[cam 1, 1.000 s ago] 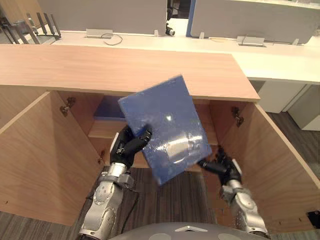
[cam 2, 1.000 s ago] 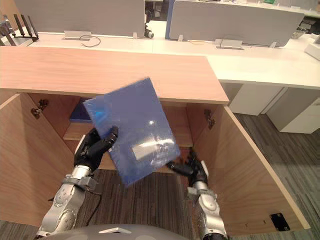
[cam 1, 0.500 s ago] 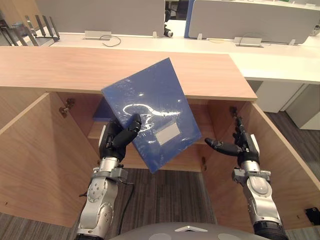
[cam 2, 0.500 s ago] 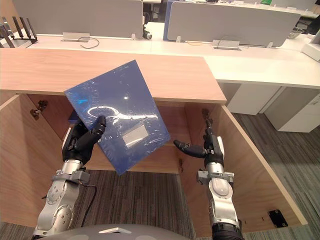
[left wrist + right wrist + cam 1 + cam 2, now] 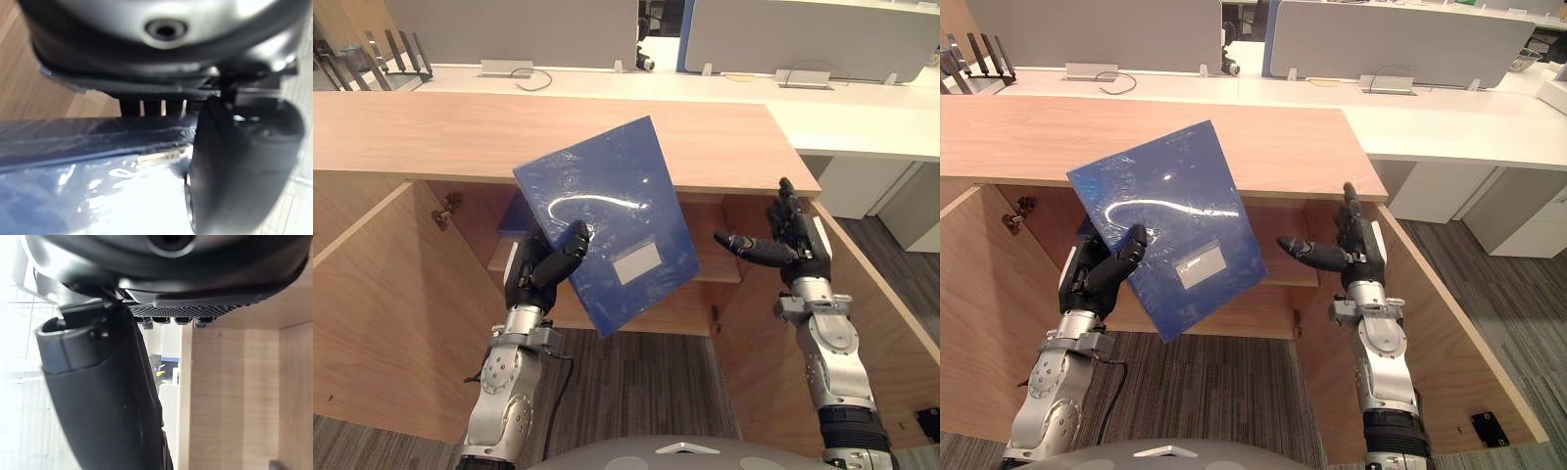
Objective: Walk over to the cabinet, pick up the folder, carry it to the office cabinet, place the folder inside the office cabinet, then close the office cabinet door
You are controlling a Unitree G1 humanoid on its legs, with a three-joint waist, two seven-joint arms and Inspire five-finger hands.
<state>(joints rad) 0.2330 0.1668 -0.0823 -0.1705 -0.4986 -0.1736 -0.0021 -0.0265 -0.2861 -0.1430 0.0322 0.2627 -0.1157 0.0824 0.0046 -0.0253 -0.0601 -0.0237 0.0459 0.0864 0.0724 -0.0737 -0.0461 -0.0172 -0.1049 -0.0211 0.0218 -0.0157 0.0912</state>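
Note:
A glossy blue folder (image 5: 607,220) with a pale label is held up tilted in front of the open wooden cabinet (image 5: 558,137). My left hand (image 5: 543,274) is shut on its lower left edge, thumb on the front face; the same hold is seen close up on the folder (image 5: 88,176) in the left wrist view. To the right, by the cabinet's right edge, my right hand (image 5: 783,245) is raised and open, fingers straight, thumb toward the folder, holding nothing. The right wrist view looks past the thumb (image 5: 112,396) at wood panels.
Both cabinet doors stand open, left door (image 5: 391,313) and right door (image 5: 881,333). Inside, another blue item (image 5: 524,213) lies on a shelf (image 5: 519,257). Behind the cabinet top run white desks (image 5: 862,122) with grey dividers. Dark striped carpet (image 5: 636,392) covers the floor.
My right hand has risen from beside the lower cabinet opening to the level of the cabinet top edge. The folder and left hand moved a little up and to the left.

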